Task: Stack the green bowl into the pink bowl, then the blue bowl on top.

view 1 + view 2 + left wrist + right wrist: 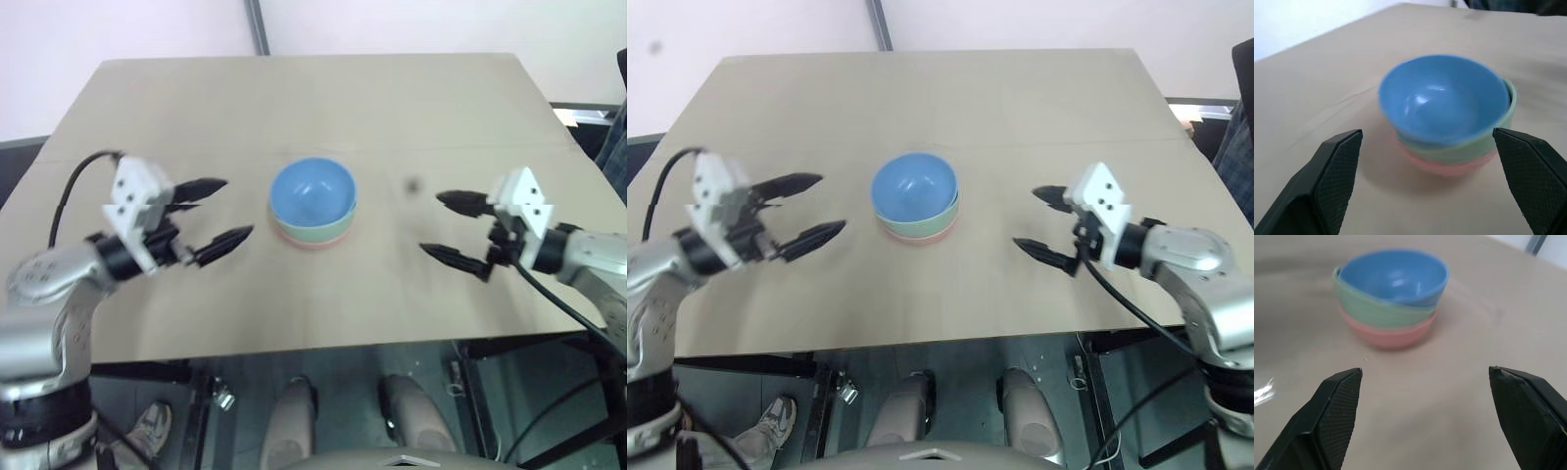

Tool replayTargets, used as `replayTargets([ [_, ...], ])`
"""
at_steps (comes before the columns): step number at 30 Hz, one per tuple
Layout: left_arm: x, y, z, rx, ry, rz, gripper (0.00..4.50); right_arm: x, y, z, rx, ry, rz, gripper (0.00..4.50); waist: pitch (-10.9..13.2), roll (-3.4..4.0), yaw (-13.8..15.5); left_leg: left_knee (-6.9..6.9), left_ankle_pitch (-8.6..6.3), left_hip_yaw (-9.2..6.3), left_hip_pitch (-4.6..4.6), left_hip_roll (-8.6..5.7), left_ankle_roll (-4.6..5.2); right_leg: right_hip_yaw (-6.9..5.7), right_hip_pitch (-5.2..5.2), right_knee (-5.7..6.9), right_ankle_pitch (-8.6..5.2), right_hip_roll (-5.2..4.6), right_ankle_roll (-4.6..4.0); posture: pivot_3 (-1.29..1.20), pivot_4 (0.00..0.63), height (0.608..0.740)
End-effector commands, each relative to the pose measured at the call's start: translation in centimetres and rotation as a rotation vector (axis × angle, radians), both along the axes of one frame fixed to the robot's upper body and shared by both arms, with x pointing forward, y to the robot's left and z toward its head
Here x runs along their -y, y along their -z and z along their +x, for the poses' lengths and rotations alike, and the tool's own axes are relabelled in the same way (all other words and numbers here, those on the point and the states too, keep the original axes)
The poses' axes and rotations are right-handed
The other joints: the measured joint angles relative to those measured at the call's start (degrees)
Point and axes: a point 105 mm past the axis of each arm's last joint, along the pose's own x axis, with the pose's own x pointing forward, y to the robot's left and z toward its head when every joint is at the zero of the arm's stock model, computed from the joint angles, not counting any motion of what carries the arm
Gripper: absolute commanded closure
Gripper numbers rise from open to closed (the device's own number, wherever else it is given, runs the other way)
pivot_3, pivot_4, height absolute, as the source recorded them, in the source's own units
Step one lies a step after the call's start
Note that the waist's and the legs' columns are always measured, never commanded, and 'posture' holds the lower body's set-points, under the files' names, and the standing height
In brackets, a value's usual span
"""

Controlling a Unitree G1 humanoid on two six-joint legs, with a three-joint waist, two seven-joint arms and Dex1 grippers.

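The 3 bowls stand nested in 1 stack near the middle of the tan worktop (411, 108): the pink bowl (1388, 335) sits at the bottom on the surface, the green bowl (1376, 308) rests inside it, and the blue bowl (312, 191) sits on top, its hollow facing up and empty. In the wrist views the blue bowl leans a little in the stack, so that a strip of the green rim shows higher on one side. The left gripper (217, 211) hangs above the worktop to the left of the stack, clear of it, its 2 black fingers (223, 243) spread wide apart with nothing between them and their tips aimed toward the bowls. The right gripper (456, 228) hangs to the right of the stack, likewise apart from it, its fingers (453, 257) also spread wide and empty, tips pointing in at the bowls. Both grippers sit at about the same level on either side, with the stack between them and bare worktop separating each from the bowls.
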Motion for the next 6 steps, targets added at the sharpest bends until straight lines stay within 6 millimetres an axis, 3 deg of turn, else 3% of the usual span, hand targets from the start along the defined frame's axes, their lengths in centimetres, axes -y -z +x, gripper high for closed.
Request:
replayTargets([
  [1, -1.8, -0.4, -2.1, 0.057, -0.04, 0.038, 0.0, 1.5, -0.9, -1.1, 0.05, 0.006, -0.062, 0.02, 0.0, -0.01, 0.1, 0.02, 0.0, 0.0, 0.03, 0.0, 0.0, 0.0, 0.01, 0.0, -0.01, 0.0, 0.01, 0.0, 0.15, 0.727],
  [6, -2.6, 1.8, -3.4, -0.033, -0.043, 0.078, 0.0, 1.8, -0.7, -1.2, 0.047, 0.012, -0.069, 0.02, 0.0, -0.01, 0.0, 0.18, 0.01, 0.07, 0.14, 0.02, 0.01, 0.05, 0.09, 0.04, -0.25, 0.03, 0.08, 0.0, 0.15, 0.727],
])
